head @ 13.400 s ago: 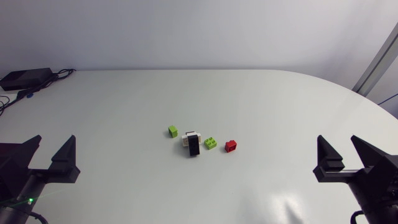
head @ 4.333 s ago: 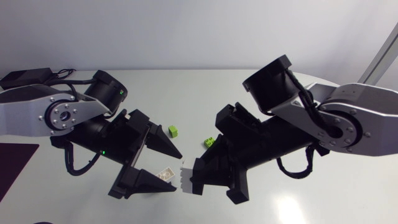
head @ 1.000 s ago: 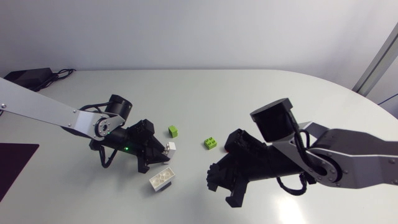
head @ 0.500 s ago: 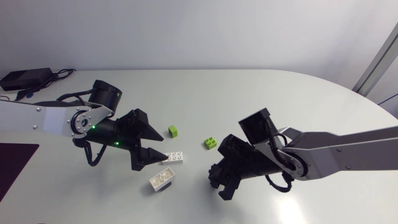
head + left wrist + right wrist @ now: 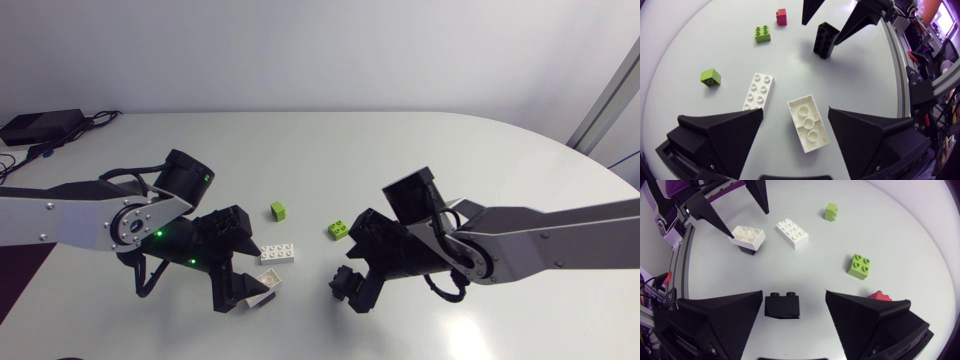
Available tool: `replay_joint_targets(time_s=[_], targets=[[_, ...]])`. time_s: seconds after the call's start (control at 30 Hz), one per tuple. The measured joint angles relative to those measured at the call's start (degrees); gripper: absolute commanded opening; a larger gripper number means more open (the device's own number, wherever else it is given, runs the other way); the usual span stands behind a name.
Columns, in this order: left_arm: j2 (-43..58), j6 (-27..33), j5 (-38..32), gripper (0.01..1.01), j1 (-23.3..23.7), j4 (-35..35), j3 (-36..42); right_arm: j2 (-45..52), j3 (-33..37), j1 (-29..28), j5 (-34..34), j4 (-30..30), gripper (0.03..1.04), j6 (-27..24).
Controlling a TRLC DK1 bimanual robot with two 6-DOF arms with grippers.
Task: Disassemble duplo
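Note:
Most of the duplo pieces lie apart on the white table. An upside-down white brick (image 5: 809,125) (image 5: 270,281) lies between the fingers of my open left gripper (image 5: 796,112) (image 5: 252,278), clear of both. A studs-up white brick (image 5: 758,91) (image 5: 277,253) lies just ahead of one finger. A black brick (image 5: 782,304) (image 5: 343,284) rests on the table between the spread fingers of my open right gripper (image 5: 794,294) (image 5: 355,270). Further off lie a small green brick (image 5: 278,210), a green two-by-two brick (image 5: 339,230) and a red brick (image 5: 879,296).
The two grippers face each other across the bricks at the table's front middle, a short gap between them. A black box with cables (image 5: 40,127) sits at the far left corner.
My left gripper opened, left the studs-up white brick on the table and moved nearer the front, around the upside-down brick. My right gripper opened, and the black brick now lies free.

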Motion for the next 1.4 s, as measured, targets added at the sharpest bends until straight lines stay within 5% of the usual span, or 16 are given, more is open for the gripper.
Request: replay_joint_targets(time_s=[0.47, 0.57, 0.63, 0.67, 0.93, 1.17, 1.4], targets=[[3.04, -5.31, -5.73, 0.839, -2.71, 0.72, -0.74, -6.03, -0.87, -0.04, 0.00, -2.67, 1.00, 0.44], [4.59, -5.88, -5.79, 0.618, -2.91, 1.22, -0.79, -6.93, -1.31, -0.04, 0.00, -2.97, 1.00, 0.50], [5.16, -6.08, -6.01, 0.292, -3.39, 1.92, -0.85, -7.85, -1.55, 0.02, 0.02, -3.52, 1.00, 0.70], [5.27, -6.12, -6.19, 0.251, -3.67, 2.21, -0.85, -8.33, -1.66, 0.07, 0.02, -3.80, 1.00, 0.72], [3.34, -6.93, -4.04, 0.241, -4.50, 2.75, -1.09, -13.94, -2.47, 0.44, 0.00, -7.37, 1.00, 1.31], [-8.70, -7.13, 14.45, 0.243, -2.23, -2.69, -0.85, -17.09, -2.47, 0.39, -6.27, -11.45, 1.00, 2.54], [-9.09, -5.68, 26.84, 0.243, -1.05, -9.49, 1.68, -18.45, -1.20, 0.44, -12.85, -13.14, 1.00, 4.66]])
